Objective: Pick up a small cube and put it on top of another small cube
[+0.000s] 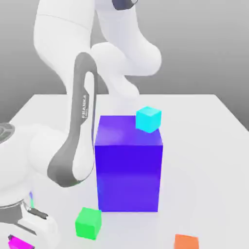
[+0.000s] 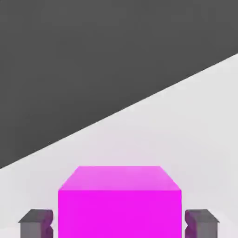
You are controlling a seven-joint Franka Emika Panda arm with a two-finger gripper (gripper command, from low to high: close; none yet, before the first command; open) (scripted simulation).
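Note:
The small cube (image 1: 19,242) is magenta and sits at the bottom of the exterior view's left, on the white table. My gripper (image 1: 23,237) is down over it. In the hand view the magenta small cube (image 2: 119,202) sits between my two dark fingers (image 2: 35,223), one at each side face, and my gripper (image 2: 118,224) is open around it. The other small cube (image 1: 88,223) is bright green. It rests on the table to the exterior view's right of my gripper, in front of the big blue-purple block (image 1: 129,163).
A cyan cube (image 1: 148,119) shows at the big block's upper far corner. An orange cube (image 1: 186,241) lies at the bottom right of the exterior view. My white arm (image 1: 82,121) arches over the left side of the table (image 1: 204,146). The table edge (image 2: 139,104) runs behind the magenta cube.

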